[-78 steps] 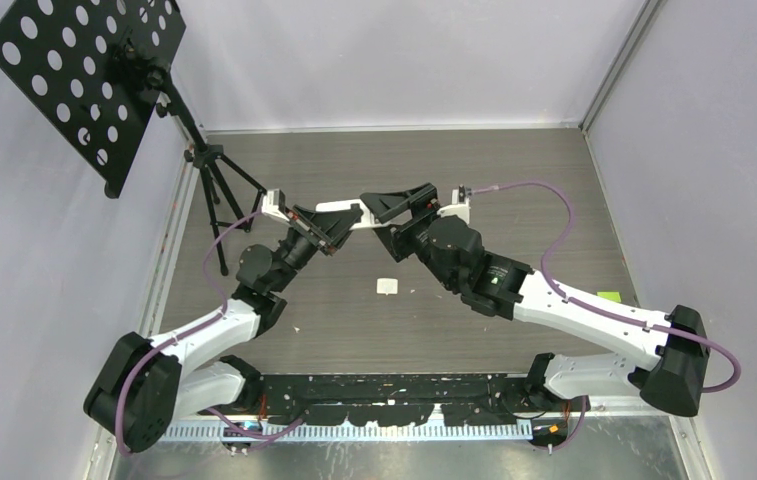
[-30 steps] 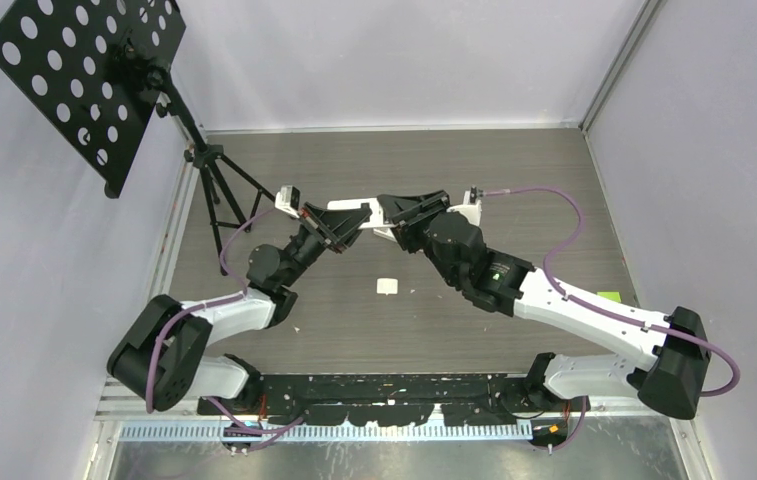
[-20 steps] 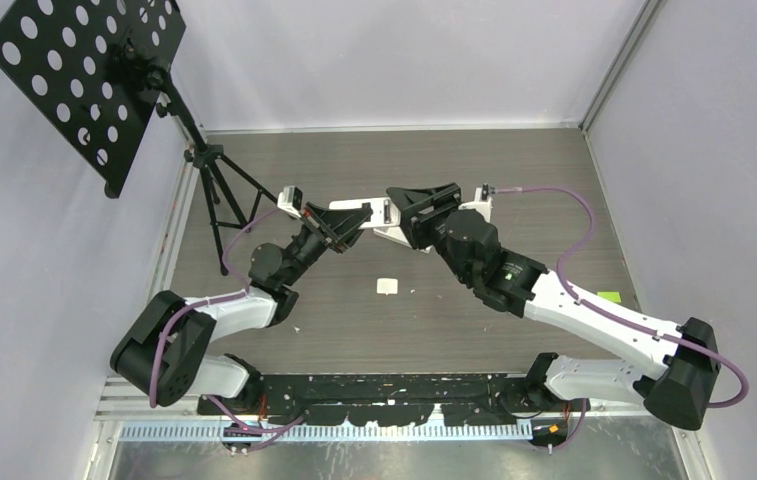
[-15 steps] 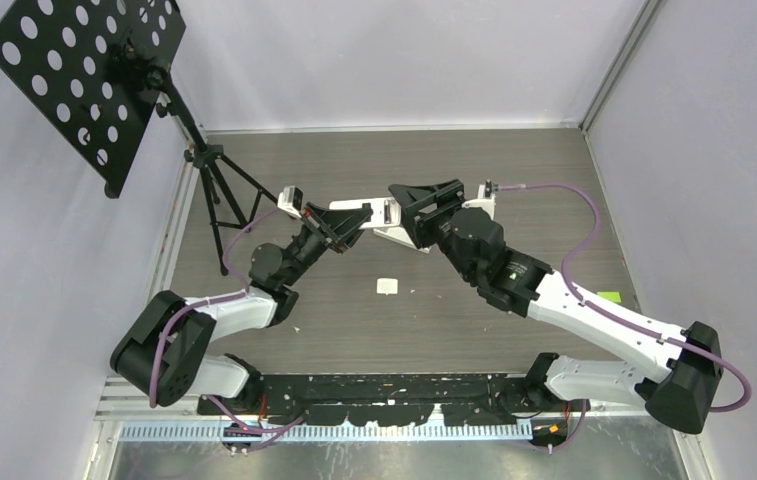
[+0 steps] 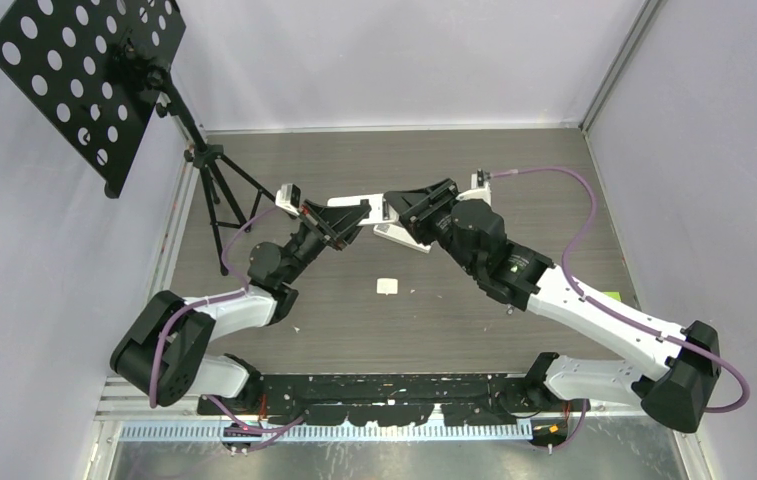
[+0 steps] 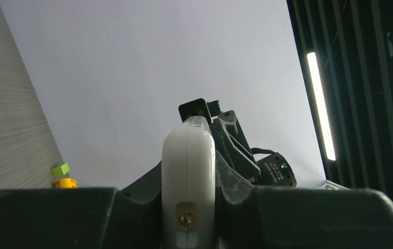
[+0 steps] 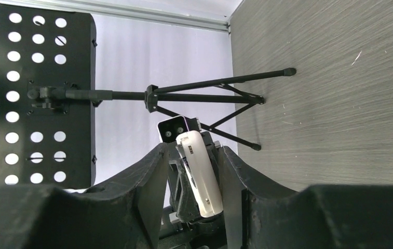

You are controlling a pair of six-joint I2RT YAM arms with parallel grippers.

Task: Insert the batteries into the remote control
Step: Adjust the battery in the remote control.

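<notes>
Standing at the far left, a black music stand (image 5: 84, 80) holds its perforated plate high on a tripod whose feet rest on the grey wood-grain bench (image 5: 454, 340).

Right of it, the left arm reaches inward and its end effector (image 5: 344, 218) is clamped on the near end of a white remote control (image 5: 372, 211). The left wrist view shows both fingers pressed flat against the remote's broad faces. The remote is held in the air over the middle of the bench, running left to right between the two arms. A small gold-coloured round spot shows on the end of the remote nearest the left wrist camera. I cannot tell what that spot is. I also cannot tell whether the battery compartment is open or holds anything.

Below the remote, nearer the arm bases, a small white square sticker (image 5: 387, 286) lies flat on the bench.

Further right, the right end effector (image 5: 416, 205) meets the other end of the remote. In the right wrist view its fingers (image 7: 152, 181) stand on either side of the remote, the right-hand one at the remote's edge, with dark parts of the left arm filling the gap on the other side. Whether they actually squeeze the remote cannot be told.

At the far right edge of the bench, by the wall, sit a green block (image 6: 61, 169) and an orange-yellow block (image 6: 65, 182), just beside each other and well apart from both arms' tips.
</notes>
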